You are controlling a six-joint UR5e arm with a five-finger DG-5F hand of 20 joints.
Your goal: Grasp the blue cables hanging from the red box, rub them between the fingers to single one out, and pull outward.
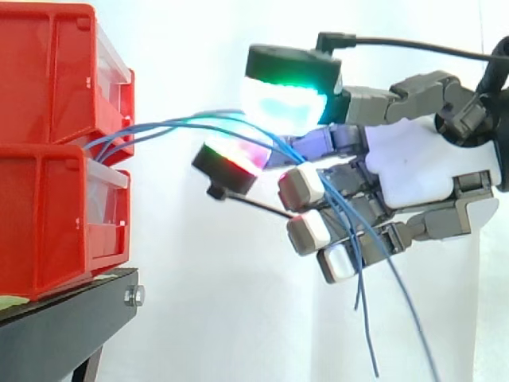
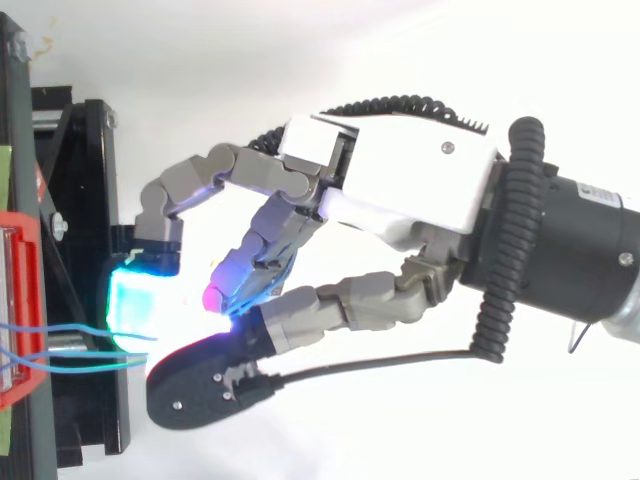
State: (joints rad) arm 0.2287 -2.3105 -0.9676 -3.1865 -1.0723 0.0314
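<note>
White curtain backs the stacked red bins on their black stand. You have the blue cables running out from between the bins into the hand. Its fingers are curled round several strands, with the loose ends hanging below them. Risk, in my judgement: more than one strand looks gripped, so pulling away from the bins now would drag the bundle rather than one cable. Too slack a rub could let every strand slip free.
</note>
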